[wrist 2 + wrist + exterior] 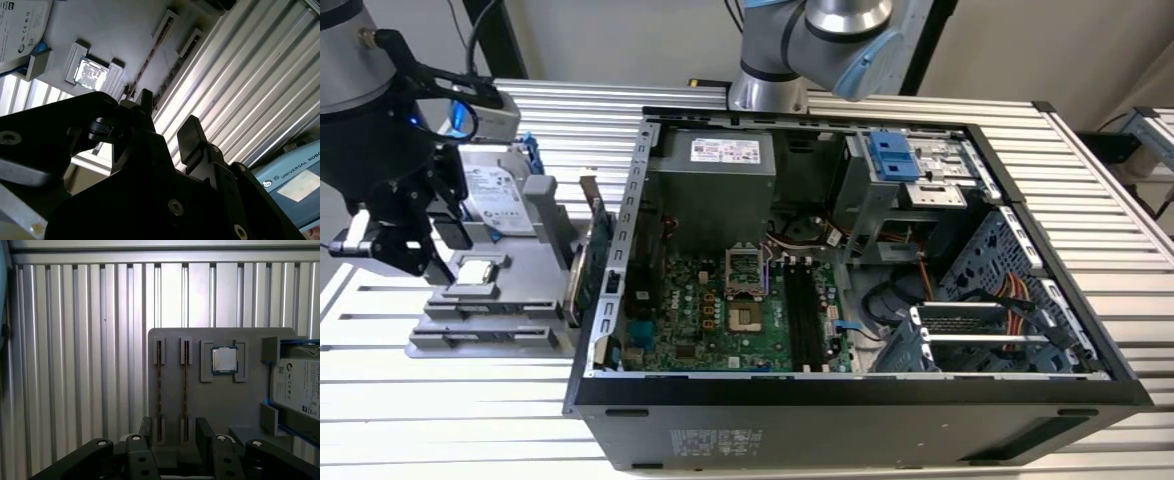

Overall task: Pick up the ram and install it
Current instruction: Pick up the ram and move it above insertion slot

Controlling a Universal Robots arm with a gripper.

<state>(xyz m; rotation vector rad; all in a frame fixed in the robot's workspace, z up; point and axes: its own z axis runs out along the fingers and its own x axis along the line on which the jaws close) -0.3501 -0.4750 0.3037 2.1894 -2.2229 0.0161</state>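
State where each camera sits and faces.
Exterior view: above, looking into the open computer case; arm at the exterior view's left.
First wrist view: on the wrist, facing down past the open pincer at ram sticks in a holder.
Second wrist view: wrist, slanted past the pincer at the holder.
Both wrist views share the CPU.

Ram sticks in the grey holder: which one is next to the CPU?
The ram stick in the slot directly beside the CPU in the first wrist view; the other stick stands one slot farther, by the edge of the holder.
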